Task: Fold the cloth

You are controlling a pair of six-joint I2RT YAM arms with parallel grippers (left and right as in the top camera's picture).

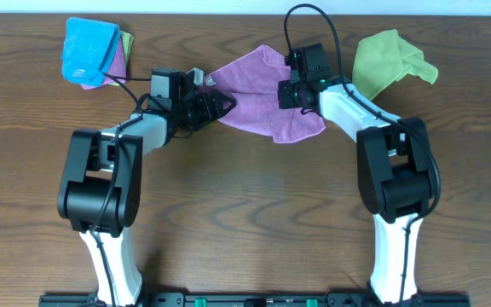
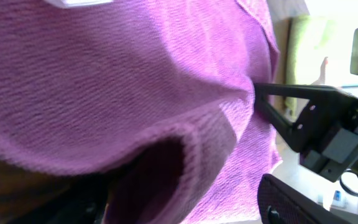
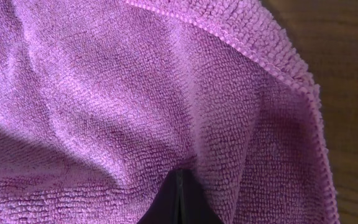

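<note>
While right jaws pinch the cloth [image 1: 258, 85] (lilac), left jaws stand spread.

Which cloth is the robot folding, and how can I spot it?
Look at the far side of the wooden table, in the middle. There, between the left gripper and the right gripper, lies the cloth, spread out and rumpled. It is the purple one; the lime-green cloth sits far right and the blue cloth far left.
</note>
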